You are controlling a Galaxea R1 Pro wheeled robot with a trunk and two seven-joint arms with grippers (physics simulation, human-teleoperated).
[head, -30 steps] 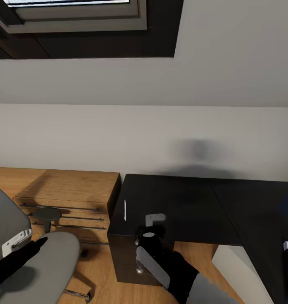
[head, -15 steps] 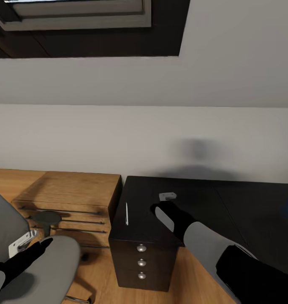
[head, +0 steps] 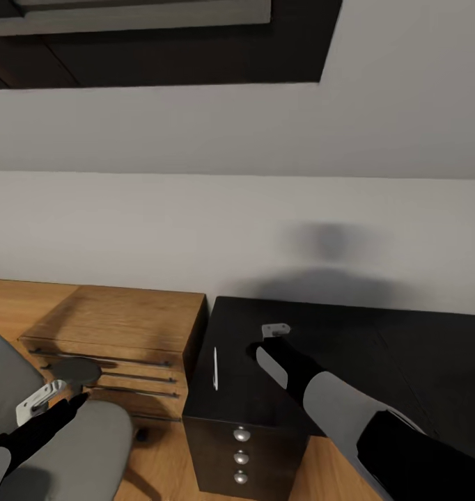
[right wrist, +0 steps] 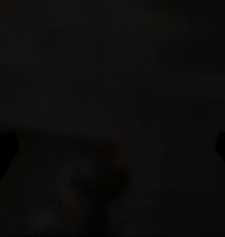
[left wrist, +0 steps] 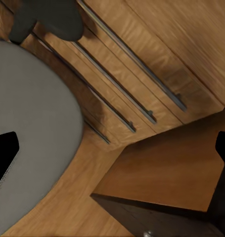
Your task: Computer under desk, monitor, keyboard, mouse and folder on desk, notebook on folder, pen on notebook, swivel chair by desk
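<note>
The black desk [head: 377, 355] fills the lower right, its three silver-knobbed drawers [head: 241, 456] facing me. A thin white pen [head: 215, 367] lies on the desktop near its left edge. My right gripper [head: 257, 350] hovers low over the desktop just right of the pen; in the right wrist view its fingertips [right wrist: 224, 144] sit far apart over the dark top, so it is open and empty. My left gripper [head: 72, 403] hangs open and empty above the grey swivel chair seat [head: 91, 445], fingertips [left wrist: 4, 159] wide apart.
A light wooden drawer cabinet [head: 122, 330] with long bar handles stands against the desk's left side. The chair's black armrest [head: 74, 371] rises in front of it. A white wall runs behind, and wooden floor [left wrist: 166, 168] shows between chair, cabinet and desk.
My right arm rose from in front of the drawers to over the desktop beside the pen, then held. The camera shifted, so the scene slid slightly. The left arm barely moved.
</note>
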